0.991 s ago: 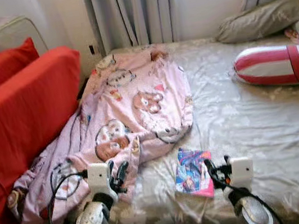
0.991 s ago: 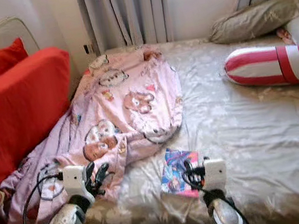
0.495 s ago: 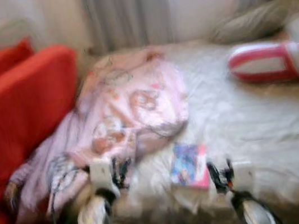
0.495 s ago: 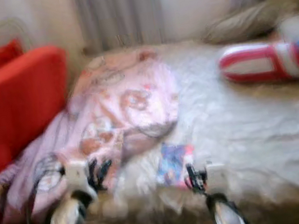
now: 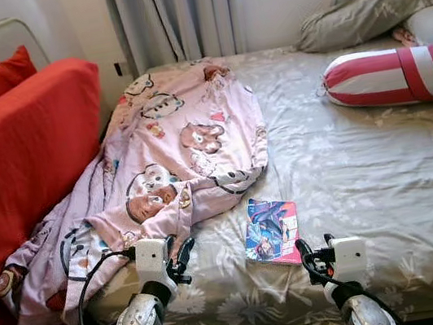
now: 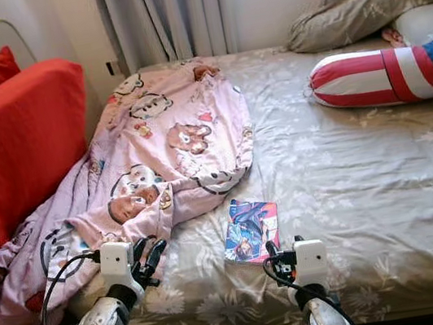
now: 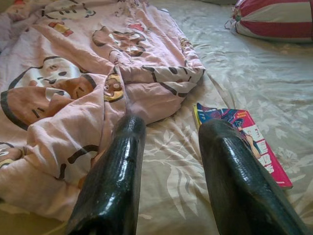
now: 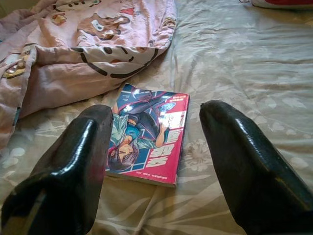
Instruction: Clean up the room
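1. The right gripper [image 5: 306, 252] hovers over the near edge of the bed [image 5: 384, 177], its two black fingers spread wide and holding nothing. In the right wrist view the fingers frame the comic book [image 8: 147, 139], so the arm looks lined up to go for it.
2. The left gripper [image 5: 184, 257] sits low at the bed's near edge too, fingers parted and empty, just beside the bunched hem of the pink cartoon blanket [image 5: 173, 149]. It is probably waiting its turn for the blanket.
3. The comic book lies flat, cover up, on the grey floral sheet, just beside the blanket's edge but not under it. It looks like loose clutter to be picked up.
4. The blanket is crumpled, trailing off the bed's left side against the red sofa [image 5: 18, 161]; it needs straightening.
5. Farther back, a red-and-white striped bolster [image 5: 388, 77] and a grey pillow [image 5: 374, 10] rest near the curtains [image 5: 176, 12].
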`<state>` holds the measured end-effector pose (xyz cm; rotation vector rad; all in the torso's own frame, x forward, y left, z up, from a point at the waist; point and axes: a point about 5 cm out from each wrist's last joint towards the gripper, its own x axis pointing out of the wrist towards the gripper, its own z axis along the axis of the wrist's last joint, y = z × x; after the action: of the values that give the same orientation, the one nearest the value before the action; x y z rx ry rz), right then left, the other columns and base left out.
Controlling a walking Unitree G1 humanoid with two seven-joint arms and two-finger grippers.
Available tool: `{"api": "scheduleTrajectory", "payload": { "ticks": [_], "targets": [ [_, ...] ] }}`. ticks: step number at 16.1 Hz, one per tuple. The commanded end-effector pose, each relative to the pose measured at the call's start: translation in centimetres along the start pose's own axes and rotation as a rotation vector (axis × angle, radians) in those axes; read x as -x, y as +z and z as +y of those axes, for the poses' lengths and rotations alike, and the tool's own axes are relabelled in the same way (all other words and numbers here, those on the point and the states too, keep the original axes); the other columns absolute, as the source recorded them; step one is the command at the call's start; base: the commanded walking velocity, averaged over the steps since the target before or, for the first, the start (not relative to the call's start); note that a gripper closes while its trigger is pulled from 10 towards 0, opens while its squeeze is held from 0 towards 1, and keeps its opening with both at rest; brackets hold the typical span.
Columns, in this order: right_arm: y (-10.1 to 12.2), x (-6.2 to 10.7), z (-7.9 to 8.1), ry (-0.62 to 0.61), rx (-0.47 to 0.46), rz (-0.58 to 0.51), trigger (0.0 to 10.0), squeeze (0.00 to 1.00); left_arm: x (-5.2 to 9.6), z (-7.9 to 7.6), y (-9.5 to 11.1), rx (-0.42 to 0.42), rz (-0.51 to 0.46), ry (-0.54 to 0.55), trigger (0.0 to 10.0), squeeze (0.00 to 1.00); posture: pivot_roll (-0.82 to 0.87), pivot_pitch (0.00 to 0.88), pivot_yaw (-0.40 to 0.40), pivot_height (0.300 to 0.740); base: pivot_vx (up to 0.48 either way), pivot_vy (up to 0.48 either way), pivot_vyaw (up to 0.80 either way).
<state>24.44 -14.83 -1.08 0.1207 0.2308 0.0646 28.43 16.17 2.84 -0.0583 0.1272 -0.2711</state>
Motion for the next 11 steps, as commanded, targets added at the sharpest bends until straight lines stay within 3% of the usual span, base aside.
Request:
{"api": "scheduleTrajectory", "payload": {
  "ticks": [1,7,11],
  "targets": [
    [0.2,-0.1,-0.1,-0.019,0.006,-0.008,10.0,0.00,-0.1,-0.1,0.2,-0.009,-0.003,-0.013,10.0,0.00,-0.01,0.000,0.029,0.655,0.000,0.000,0.00],
    [0.4,-0.2,0.3,0.015,0.002,-0.009,10.0,0.00,-0.1,0.2,0.4,-0.006,-0.007,0.001,10.0,0.00,0.00,0.000,0.027,0.655,0.000,0.000,0.00],
    [0.3,-0.2,0.9,0.066,0.061,-0.004,10.0,0.00,-0.2,0.3,0.5,-0.011,-0.010,0.000,10.0,0.00,0.00,0.000,0.026,0.655,0.279,0.000,0.25]
  ]
}}
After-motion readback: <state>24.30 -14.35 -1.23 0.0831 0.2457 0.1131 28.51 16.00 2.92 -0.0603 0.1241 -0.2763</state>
